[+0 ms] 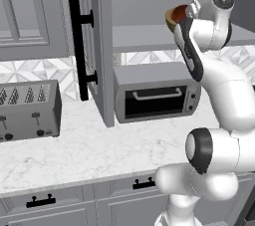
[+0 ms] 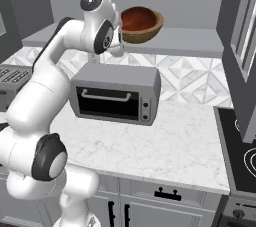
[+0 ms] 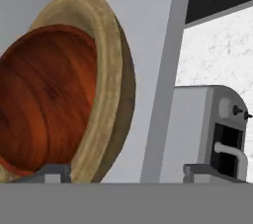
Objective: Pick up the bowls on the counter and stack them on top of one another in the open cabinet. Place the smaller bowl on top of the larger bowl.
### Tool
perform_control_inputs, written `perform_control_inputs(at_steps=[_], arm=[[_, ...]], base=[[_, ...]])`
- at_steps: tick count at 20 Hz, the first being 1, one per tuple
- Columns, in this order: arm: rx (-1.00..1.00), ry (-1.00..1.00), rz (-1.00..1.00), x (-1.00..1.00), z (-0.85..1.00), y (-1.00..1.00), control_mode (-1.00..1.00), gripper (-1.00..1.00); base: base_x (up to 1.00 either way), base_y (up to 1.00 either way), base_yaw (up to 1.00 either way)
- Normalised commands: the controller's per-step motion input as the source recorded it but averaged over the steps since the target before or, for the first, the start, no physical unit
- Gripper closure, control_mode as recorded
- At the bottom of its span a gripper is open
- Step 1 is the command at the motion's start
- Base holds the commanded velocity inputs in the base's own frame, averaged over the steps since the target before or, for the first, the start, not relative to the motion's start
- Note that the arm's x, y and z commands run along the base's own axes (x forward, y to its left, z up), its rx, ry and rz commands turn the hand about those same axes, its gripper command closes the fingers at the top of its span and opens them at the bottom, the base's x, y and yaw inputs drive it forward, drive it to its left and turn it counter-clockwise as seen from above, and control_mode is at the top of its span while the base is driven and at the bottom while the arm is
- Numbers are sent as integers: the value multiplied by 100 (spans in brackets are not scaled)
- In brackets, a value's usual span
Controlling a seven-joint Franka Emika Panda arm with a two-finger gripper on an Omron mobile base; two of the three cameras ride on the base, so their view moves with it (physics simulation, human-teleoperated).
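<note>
Small bowl (image 2: 138, 19) sits nested inside big bowl (image 2: 145, 34), the stack resting on the cabinet shelf (image 2: 190, 41) near its front edge, around the shelf's middle in the right base view. In the hand view small bowl (image 3: 44, 99) shows its reddish-brown inside, ringed by the tan rim of big bowl (image 3: 106, 85); the view is rolled, so the stack looks tipped on its side. Gripper (image 2: 119, 41) is right beside the stack, at the bowls' left edge in the right base view. Fingertips (image 3: 52, 172) show only as small grey bits at the bottom of the hand view, one at the big bowl's rim, the other well apart on the right, so the pincer reads as spread wide, gripping nothing. Cabinet door (image 1: 102, 46) hangs open, black bar handle (image 1: 77, 46) on it. On the counter (image 1: 74, 155): toaster oven (image 1: 155, 95) at the back, toaster (image 1: 27, 110) at the left. Stove (image 2: 240, 151) off the counter's right end.
</note>
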Motion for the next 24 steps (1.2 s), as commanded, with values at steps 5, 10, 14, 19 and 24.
perform_control_inputs(at_steps=[5,10,14,19,24], arm=[[5,-27,0,-100,-22,-33,-100,-100],[1,-7,0,-100,-75,-29,-100,-100],[-8,0,0,-100,-100,-33,-100,-100],[-17,-10,3,-100,-100,-49,-100,-100],[0,1,0,-24,-21,0,-100,-100]], base=[[0,0,0],[0,0,0],[0,0,0],[0,0,0],[0,0,0]])
